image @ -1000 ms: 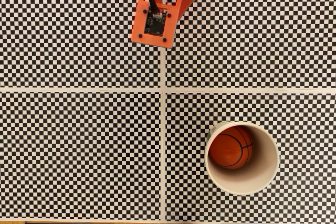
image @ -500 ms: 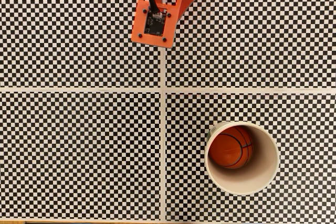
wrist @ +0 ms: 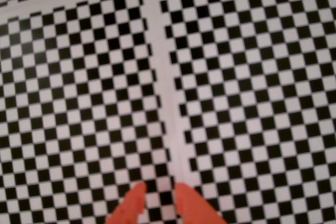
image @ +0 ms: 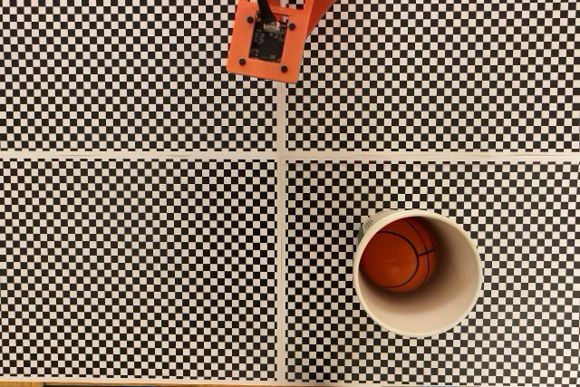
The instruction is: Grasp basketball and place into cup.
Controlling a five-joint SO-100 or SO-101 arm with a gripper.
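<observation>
Basketball, glossy orange with black seams, sits inside upright cream cup, near the checkered surface's lower right corner.

Nothing readable anywhere, honestly. No text, labels, brand marks or numbers are legible in the fixed view or the wrist view.

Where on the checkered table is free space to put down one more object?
The whole lower-left panel, left of the pale seam, is bare, and so is the upper right. Crowded spots: the cup holding the basketball, and the arm at top centre.
</observation>
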